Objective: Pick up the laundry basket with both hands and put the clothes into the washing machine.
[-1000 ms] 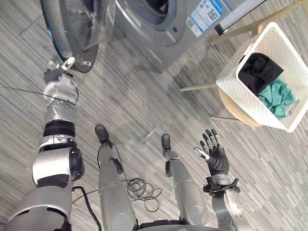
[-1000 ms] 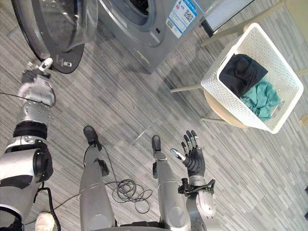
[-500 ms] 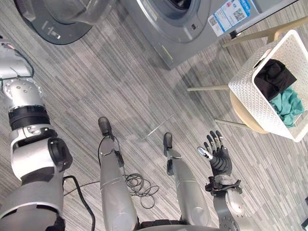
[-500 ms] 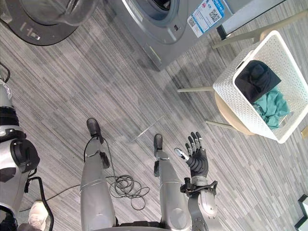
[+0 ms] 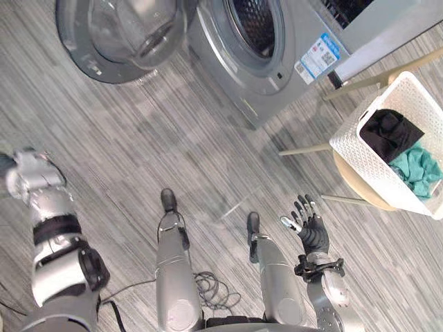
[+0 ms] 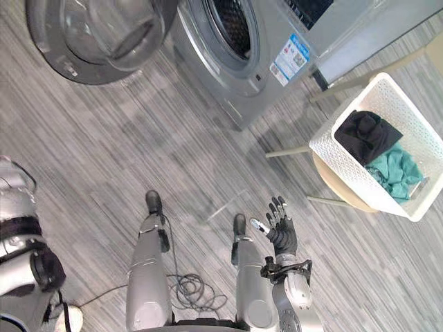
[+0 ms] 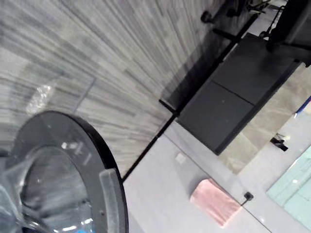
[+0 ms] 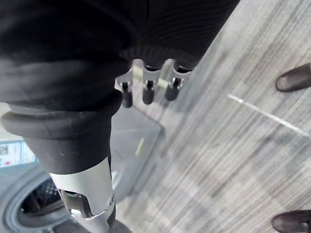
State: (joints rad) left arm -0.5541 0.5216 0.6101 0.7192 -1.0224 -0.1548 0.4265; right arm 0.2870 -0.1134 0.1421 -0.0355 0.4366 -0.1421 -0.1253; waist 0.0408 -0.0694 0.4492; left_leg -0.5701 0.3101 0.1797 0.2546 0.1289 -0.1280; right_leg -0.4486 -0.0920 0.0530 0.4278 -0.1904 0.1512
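- The white laundry basket (image 5: 379, 160) stands on a pale wooden stool (image 5: 354, 181), just right of the washing machine (image 5: 277, 66) and near its front corner.
- In the basket lie a black garment (image 5: 387, 133), on the side nearer the washing machine, and a teal garment (image 5: 419, 168) on the far side.
- The right hand (image 5: 312, 232) is raised palm down over the floor, well out from the washing machine's front. It is released, its fingers (image 8: 146, 92) straight and spread, grasping nothing, well apart from the basket.
- The left hand (image 5: 4, 164) sits far out to the washing machine's left; whether it is clenched or loose cannot be told.
- The washing machine's round glass door (image 5: 121, 34) hangs wide open at its left, baring the drum (image 5: 252, 24).
- Grey striped floor (image 5: 208, 152) spreads before the washing machine.
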